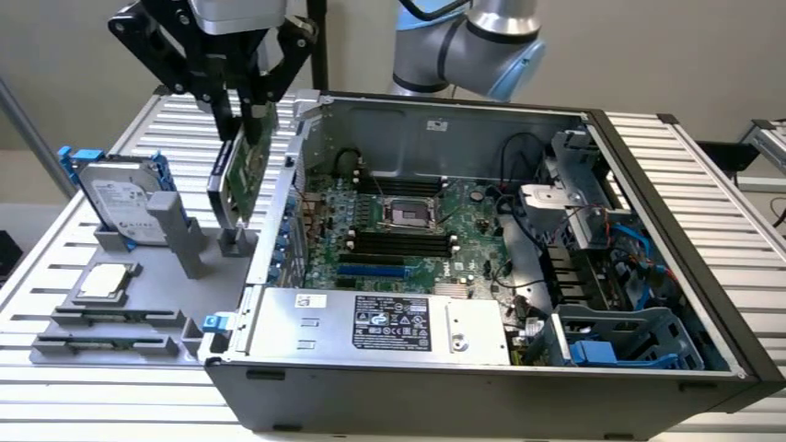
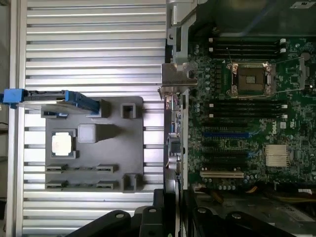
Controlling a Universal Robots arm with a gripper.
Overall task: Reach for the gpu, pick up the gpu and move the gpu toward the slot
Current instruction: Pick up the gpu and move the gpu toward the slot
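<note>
The gripper (image 1: 246, 106) has its fingers closed on the top edge of the gpu (image 1: 242, 175), which hangs upright, edge-on, just above the gray holder (image 1: 117, 322) and just left of the case (image 1: 491, 387) wall in the exterior view. A swing right could knock the card's bracket (image 2: 177, 79) against that wall; a weak pinch on so thin an edge could let it tilt or slip. I count 1 gpu, 1 hard drive (image 1: 121, 196), 1 cpu chip (image 1: 105, 282), 1 motherboard (image 1: 406, 235), 1 open case.
</note>
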